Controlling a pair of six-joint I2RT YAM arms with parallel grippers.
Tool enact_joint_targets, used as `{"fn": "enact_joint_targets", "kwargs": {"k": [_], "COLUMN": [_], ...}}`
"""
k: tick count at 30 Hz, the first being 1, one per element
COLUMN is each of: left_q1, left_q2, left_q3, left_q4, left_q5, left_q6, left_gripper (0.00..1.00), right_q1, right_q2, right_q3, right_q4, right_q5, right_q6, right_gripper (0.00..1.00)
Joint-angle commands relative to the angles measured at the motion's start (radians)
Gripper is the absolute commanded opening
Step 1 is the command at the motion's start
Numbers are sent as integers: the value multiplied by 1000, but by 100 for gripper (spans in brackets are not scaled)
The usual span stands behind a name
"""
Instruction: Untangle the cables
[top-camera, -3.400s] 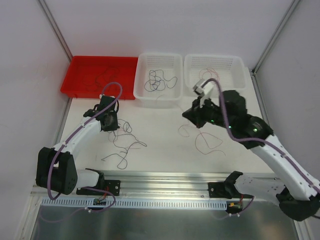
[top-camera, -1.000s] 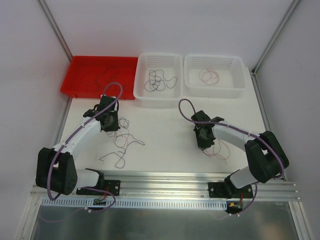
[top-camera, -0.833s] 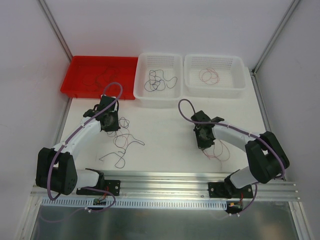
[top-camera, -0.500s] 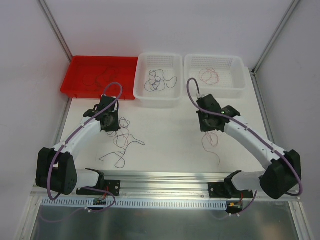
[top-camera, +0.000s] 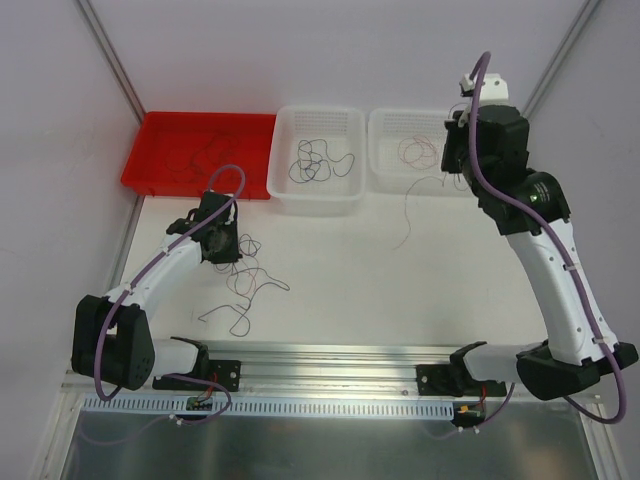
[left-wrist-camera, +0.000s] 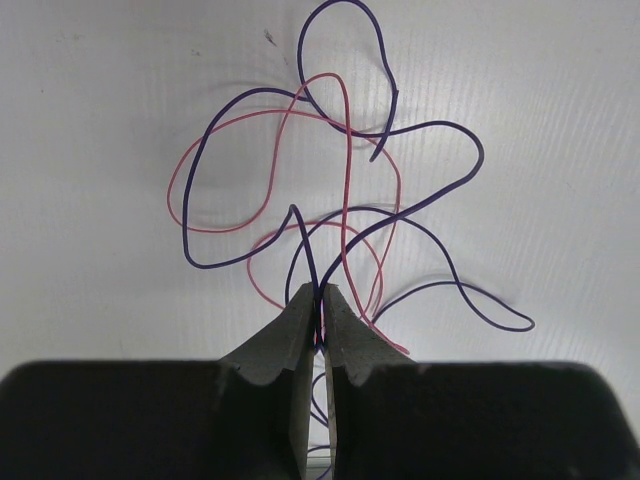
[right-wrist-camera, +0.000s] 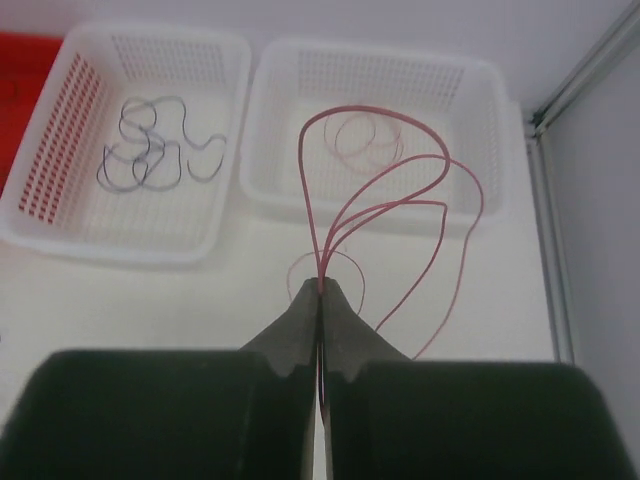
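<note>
Red wire (right-wrist-camera: 372, 108) pinched in right gripper (right-wrist-camera: 320, 288), dangling at the 1 o'clock basket (top-camera: 478, 178). Left gripper (left-wrist-camera: 318, 300) clamped on purple-red tangle (top-camera: 243, 283) at 9 o'clock; I'd judge that's what's left.

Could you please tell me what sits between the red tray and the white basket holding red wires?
A second white basket sits there, holding dark wires; the top external view shows it.
</note>
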Motion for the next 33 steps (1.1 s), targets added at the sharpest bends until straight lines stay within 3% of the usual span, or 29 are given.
{"fn": "enact_joint_targets", "kwargs": {"k": [1, 13, 20, 23, 24, 26, 27, 30, 33], "left_q1": [-1, -1, -1, -1, -1, -1, -1, -1, -1], "left_q2": [-14, 25, 48, 59, 61, 65, 65, 65, 67], "left_q3": [-1, -1, -2, -1, 1, 2, 1, 2, 4], "left_q4": [-8, -6, -8, -10, -10, -10, -10, -10, -10], "left_q5": [25, 45, 52, 58, 59, 64, 65, 70, 70], "left_q6": [16, 17, 16, 16, 16, 16, 16, 16, 16], "left_gripper": [7, 7, 7, 7, 7, 7, 7, 7, 6], "right_q1": [-56, -263, -343, -355, -357, -357, -358, -357, -357], "right_q2": [48, 368, 622, 690, 725, 739, 738, 706, 640], "right_q3": [87, 351, 468, 460, 443, 408, 384, 288, 198], "right_q4": [195, 513, 529, 494, 468, 451, 455, 457, 454], "right_q5": [-18, -256, -301, -298, -290, -283, -283, -272, -289], "right_q6": [-96, -101, -44, -38, -38, -41, -44, -27, 0], "right_gripper": [1, 1, 1, 16, 29, 44, 59, 74, 75]}}
